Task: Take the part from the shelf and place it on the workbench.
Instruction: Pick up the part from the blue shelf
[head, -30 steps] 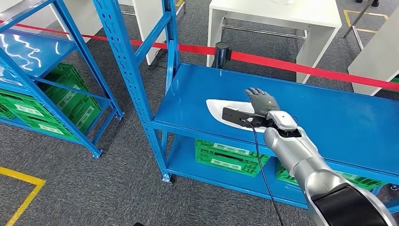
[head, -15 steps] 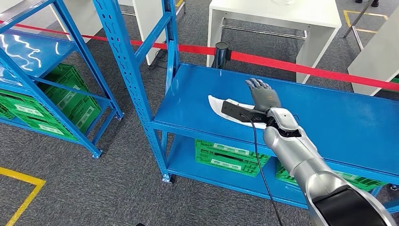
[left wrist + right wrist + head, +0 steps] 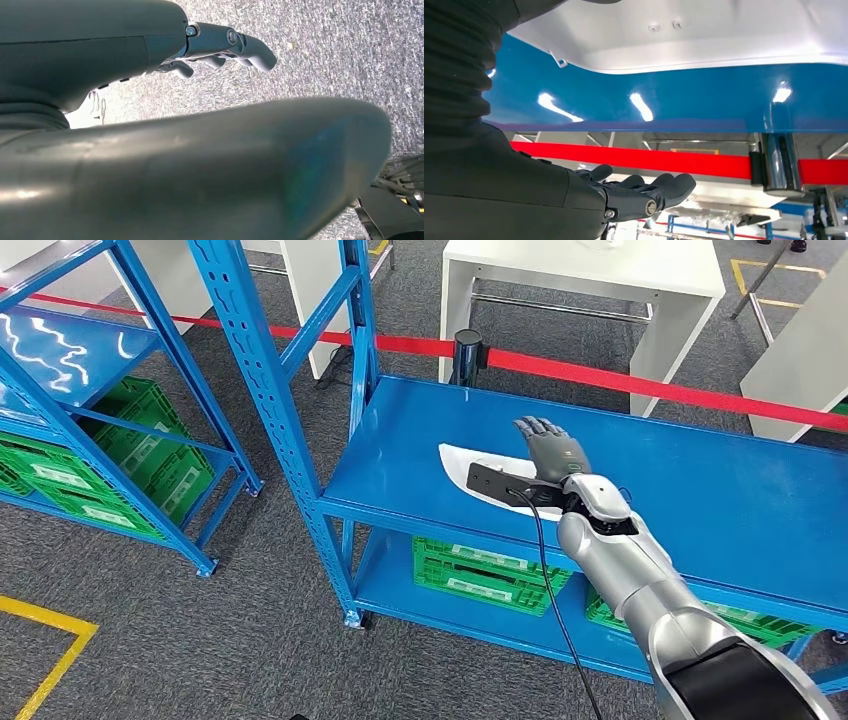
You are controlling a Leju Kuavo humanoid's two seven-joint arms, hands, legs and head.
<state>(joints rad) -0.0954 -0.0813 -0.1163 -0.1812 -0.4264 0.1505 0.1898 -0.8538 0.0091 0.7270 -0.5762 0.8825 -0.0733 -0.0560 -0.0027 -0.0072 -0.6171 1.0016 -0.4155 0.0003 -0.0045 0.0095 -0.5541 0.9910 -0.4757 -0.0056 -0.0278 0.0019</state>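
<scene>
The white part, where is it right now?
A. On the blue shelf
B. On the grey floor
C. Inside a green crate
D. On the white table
A: the white part lies flat on the blue shelf, with the right robot hand stretched out over it, fingers open.

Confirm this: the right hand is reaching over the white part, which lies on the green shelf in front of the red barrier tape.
Wrong in one respect: the shelf is blue, not green; the green things are the crates on the level below. The head view shows it. The rest stands: the right hand reaches over the white part, which lies on that shelf in front of the red barrier tape.
</scene>
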